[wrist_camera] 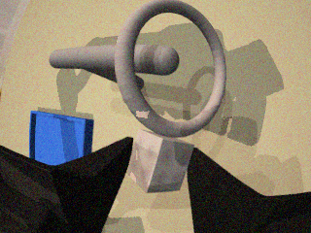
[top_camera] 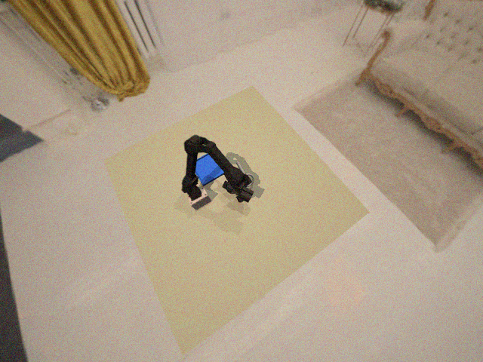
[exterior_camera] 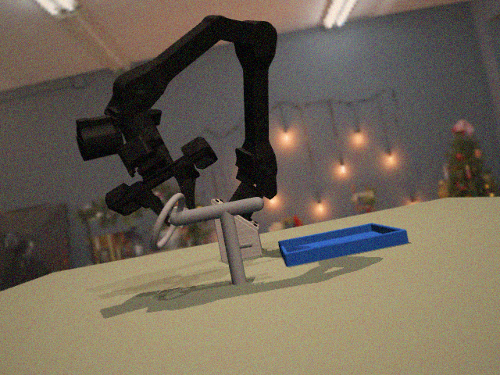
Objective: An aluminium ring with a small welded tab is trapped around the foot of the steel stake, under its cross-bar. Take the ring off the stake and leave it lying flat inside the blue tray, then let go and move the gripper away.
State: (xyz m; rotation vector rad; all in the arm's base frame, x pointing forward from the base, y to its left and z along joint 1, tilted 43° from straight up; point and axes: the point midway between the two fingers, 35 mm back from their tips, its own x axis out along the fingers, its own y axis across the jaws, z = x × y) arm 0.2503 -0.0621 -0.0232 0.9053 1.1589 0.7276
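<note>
We see a gathered mustard-yellow fabric curtain near a pale tufted sofa with a carved wooden frame. Elsewhere, we see warm glowing bulbs against a blue-grey wall, beside a decorated green tree.
</note>
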